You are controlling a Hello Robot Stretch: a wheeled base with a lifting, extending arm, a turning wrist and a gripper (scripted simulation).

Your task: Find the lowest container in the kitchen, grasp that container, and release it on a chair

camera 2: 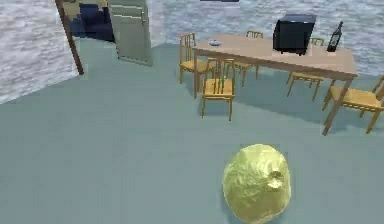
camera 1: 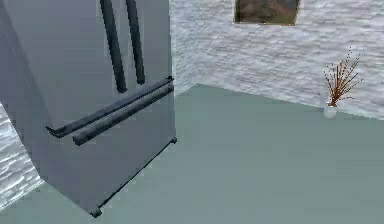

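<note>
Grey fridge [camera 1: 70,85] runs off the forward view's top edge; end effector's state cannot be told.

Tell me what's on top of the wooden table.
On the wooden table stand a black boxy appliance and a dark bottle; a small flat dish lies at its end toward the arm side view's left. Whatever sits behind the appliance is covered.

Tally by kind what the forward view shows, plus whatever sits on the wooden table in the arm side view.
Grey fridge: 1
Wall picture: 1
Vase of twigs: 1
Black box: 1
Dark bottle: 1
Small pale item, too small to identify: 1
Total: 6
</note>
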